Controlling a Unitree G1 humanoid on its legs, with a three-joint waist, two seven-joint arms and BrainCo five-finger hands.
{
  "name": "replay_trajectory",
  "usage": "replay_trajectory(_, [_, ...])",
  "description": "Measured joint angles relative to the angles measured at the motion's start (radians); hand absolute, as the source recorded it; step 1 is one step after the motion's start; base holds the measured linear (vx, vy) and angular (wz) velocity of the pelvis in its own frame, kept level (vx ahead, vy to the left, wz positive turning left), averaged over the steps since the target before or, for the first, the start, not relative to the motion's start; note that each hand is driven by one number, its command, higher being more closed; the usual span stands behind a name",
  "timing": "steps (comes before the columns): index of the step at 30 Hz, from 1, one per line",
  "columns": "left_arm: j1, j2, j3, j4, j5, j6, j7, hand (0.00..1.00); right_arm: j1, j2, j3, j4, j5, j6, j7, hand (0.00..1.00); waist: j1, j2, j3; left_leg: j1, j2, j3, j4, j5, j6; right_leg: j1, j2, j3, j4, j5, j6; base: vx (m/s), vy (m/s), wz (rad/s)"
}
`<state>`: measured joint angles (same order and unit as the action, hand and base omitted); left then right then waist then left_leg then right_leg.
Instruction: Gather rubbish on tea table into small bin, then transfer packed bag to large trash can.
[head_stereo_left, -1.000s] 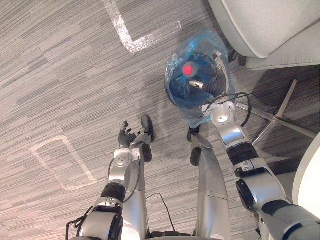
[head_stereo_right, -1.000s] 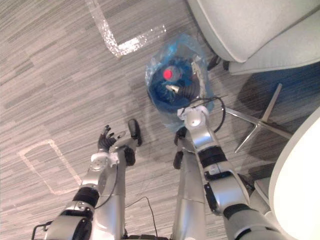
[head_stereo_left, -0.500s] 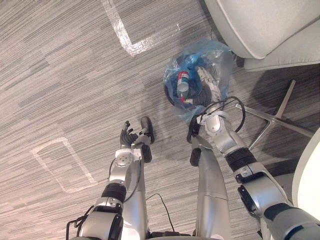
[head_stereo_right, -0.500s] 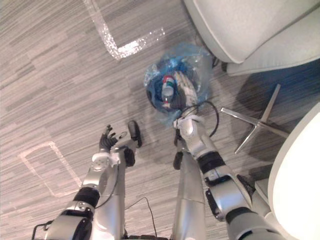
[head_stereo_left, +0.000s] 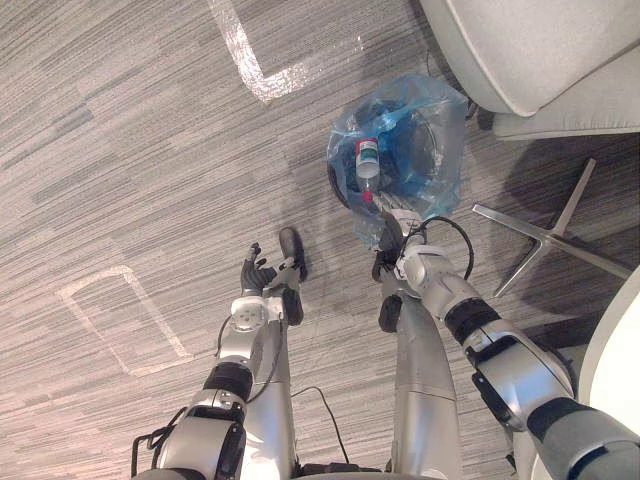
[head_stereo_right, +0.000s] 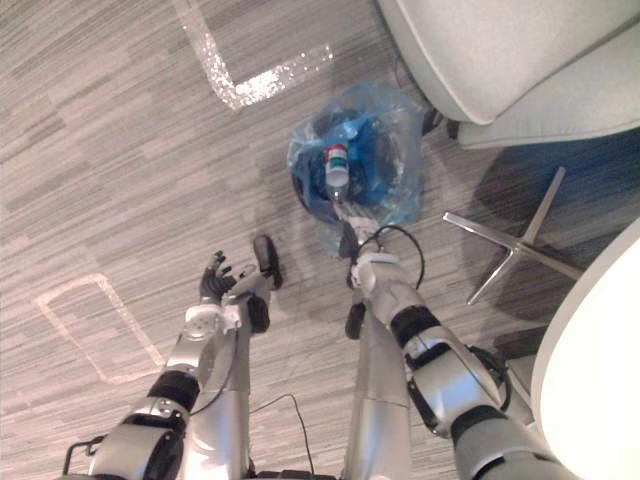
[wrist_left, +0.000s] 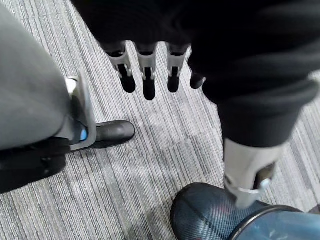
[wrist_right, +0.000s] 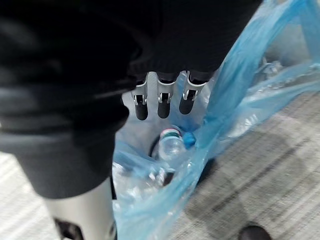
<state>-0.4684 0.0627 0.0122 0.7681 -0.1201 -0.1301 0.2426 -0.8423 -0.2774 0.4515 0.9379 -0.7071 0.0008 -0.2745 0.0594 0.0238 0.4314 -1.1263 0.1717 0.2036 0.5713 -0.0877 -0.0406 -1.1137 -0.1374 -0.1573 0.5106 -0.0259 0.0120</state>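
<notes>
Right hand (wrist_right: 163, 100) and idle left hand (wrist_left: 148, 75) both straight-fingered, a clumsy grab at the bin's (wrist_left: 200, 215) bag (head_stereo_left: 435, 120) could spill its bottle (head_stereo_left: 367, 165).

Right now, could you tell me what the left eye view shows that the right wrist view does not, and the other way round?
The left eye view adds the surroundings: the open left hand, tape marks and a grey chair beside the blue bag. The right wrist view adds the close-up: the right hand, fingers straight, over the bag's mouth, and crumpled clear wrapping inside. Both share the bag and the bottle lying in it.
</notes>
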Motion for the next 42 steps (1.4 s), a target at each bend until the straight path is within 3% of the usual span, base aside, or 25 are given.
replay_trajectory(3, [-0.024, -0.002, 0.001, 0.010, 0.000, -0.011, 0.014, 0.00, -0.014, 0.012, -0.019, 0.048, -0.001, 0.020, -0.003, 0.00, 0.000, 0.000, 0.000, -0.022, -0.005, -0.007, -0.011, 0.013, -0.001, -0.020, -0.003, -0.007, -0.001, 0.002, -0.004, 0.01, -0.006, 0.09])
replay_trajectory(4, [-0.028, -0.002, 0.001, 0.010, 0.000, -0.011, 0.016, 0.00, -0.016, 0.015, -0.022, 0.061, -0.001, 0.021, -0.004, 1.00, 0.000, 0.000, 0.000, -0.024, -0.006, -0.009, -0.012, 0.015, -0.001, -0.022, -0.004, -0.010, -0.001, 0.002, -0.004, 0.01, -0.004, 0.12])
replay_trajectory(18, [-0.039, -0.026, 0.003, 0.028, -0.003, -0.015, 0.020, 0.00, -0.022, 0.081, -0.108, 0.139, 0.001, 0.041, -0.030, 1.00, 0.006, 0.000, 0.000, -0.025, -0.012, -0.013, -0.051, 0.041, -0.002, -0.021, -0.015, -0.034, -0.010, 0.005, -0.009, 0.00, -0.002, 0.06])
replay_trajectory(31, [-0.050, -0.047, 0.002, 0.024, -0.002, -0.011, 0.019, 0.00, -0.024, 0.079, -0.111, 0.064, 0.011, 0.037, -0.053, 1.00, 0.008, 0.000, 0.000, -0.007, -0.003, -0.009, -0.026, 0.042, 0.002, 0.000, -0.009, -0.031, -0.005, 0.006, -0.010, 0.00, -0.001, -0.01])
replay_trajectory(34, [-0.031, -0.047, 0.001, 0.004, 0.000, -0.008, 0.016, 0.00, 0.016, 0.078, -0.072, -0.037, 0.025, 0.035, -0.054, 1.00, 0.007, 0.000, 0.000, 0.030, 0.017, -0.007, 0.006, 0.024, 0.006, 0.049, 0.008, -0.028, -0.005, 0.006, -0.011, -0.02, -0.019, -0.16])
replay_trajectory(40, [0.042, -0.049, -0.003, -0.016, 0.011, 0.027, 0.008, 0.00, 0.232, 0.062, -0.049, -0.425, 0.091, 0.021, -0.048, 1.00, -0.004, -0.003, -0.003, 0.186, 0.036, 0.004, 0.004, -0.009, 0.003, 0.206, 0.029, -0.020, -0.031, -0.002, -0.011, -0.01, -0.037, -0.11])
replay_trajectory(42, [0.083, -0.048, -0.003, -0.016, 0.023, 0.031, 0.007, 0.00, 0.326, 0.063, -0.045, -0.530, 0.104, 0.017, -0.040, 1.00, -0.004, -0.024, -0.024, 0.251, 0.041, 0.010, -0.011, -0.016, -0.002, 0.269, 0.037, -0.018, -0.057, -0.007, -0.005, 0.03, -0.029, -0.10])
